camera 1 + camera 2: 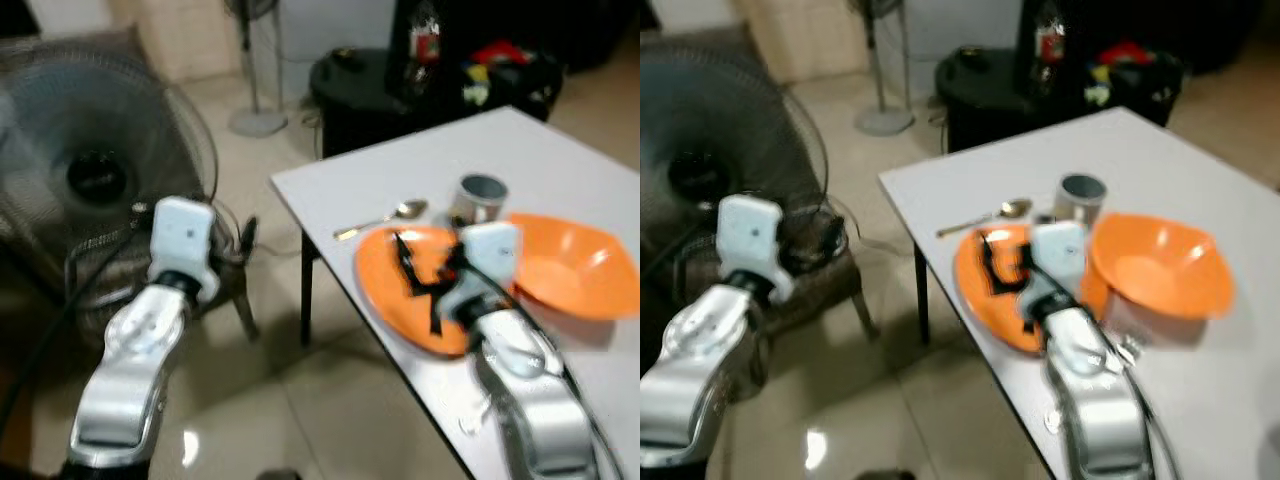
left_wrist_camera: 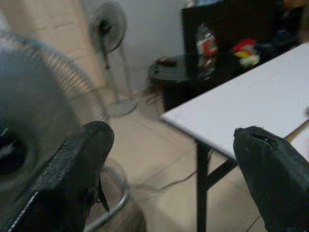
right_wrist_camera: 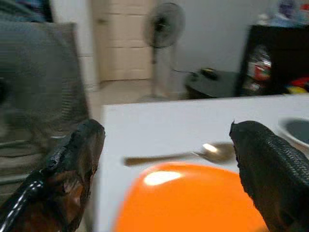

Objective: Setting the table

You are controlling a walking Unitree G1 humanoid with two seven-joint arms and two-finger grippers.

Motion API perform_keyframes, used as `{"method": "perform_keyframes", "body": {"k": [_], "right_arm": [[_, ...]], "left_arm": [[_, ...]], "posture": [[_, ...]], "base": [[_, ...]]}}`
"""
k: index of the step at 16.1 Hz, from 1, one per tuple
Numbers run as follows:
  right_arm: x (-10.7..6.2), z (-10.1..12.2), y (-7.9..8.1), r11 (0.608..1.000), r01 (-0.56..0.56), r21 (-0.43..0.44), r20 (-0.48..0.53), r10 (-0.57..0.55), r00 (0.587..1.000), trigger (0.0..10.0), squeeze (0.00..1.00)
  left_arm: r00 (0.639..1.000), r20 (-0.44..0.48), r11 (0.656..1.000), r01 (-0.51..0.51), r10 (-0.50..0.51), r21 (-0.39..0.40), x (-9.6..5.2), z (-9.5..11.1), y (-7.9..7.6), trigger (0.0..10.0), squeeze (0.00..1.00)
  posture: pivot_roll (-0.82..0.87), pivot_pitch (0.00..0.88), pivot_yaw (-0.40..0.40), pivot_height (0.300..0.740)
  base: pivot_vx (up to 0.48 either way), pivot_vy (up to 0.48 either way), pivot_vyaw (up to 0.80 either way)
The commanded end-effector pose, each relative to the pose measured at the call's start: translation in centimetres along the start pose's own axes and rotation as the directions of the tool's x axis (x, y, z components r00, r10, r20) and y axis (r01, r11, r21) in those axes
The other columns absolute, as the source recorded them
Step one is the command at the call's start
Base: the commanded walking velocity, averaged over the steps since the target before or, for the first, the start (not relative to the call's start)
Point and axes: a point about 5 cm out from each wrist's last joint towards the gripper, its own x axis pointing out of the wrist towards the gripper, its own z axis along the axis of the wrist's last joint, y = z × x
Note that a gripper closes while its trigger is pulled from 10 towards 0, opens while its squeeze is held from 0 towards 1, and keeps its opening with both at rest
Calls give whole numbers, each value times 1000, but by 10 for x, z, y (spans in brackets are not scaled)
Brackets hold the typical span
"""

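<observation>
So the white table [image 1: 560, 160] sits on the right side of the scene. On it there's an orange plate [image 1: 385, 275] near the left edge, and an orange bowl [image 1: 570, 265] just to its right, their rims touching or overlapping, can't quite tell which. A spoon [image 1: 385, 218] lies just beyond the plate on the far side, bowl end pointing right, and a metal cup [image 1: 482, 198] stands right of the spoon, just behind where plate and bowl meet.

The right gripper [image 3: 166, 169] hovers over the plate with its black fingers spread wide, holding nothing. The left gripper [image 2: 178, 179] is off the table to the left, out over the tiled floor [image 1: 290, 400] in front of a big floor fan [image 1: 95, 175], fingers also wide apart and empty.

Farther back there's a pedestal fan [image 1: 255, 60] and a dark low table [image 1: 370, 90] with a bottle [image 1: 425, 40].
</observation>
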Motion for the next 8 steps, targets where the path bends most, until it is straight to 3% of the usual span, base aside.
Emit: {"method": "perform_keyframes", "body": {"k": [1, 8], "right_arm": [[0, 0, -5, 1000, 19, -6, 1, -19, 1000, 10000, 1000], [5, 0, -8, 999, 41, 23, 1, -41, 999, 10000, 1000]], "left_arm": [[1000, -7, 1000, 8, -8, -7, 2, 0, -2, 10000, 0], [1000, -1, 1000, 22, -22, -8, 1, 4, -3, 10000, 0]], "posture": [[73, 0, 32, 740], [90, 0, 16, 740]], "base": [[0, 368, 800], [0, 367, 800]]}}
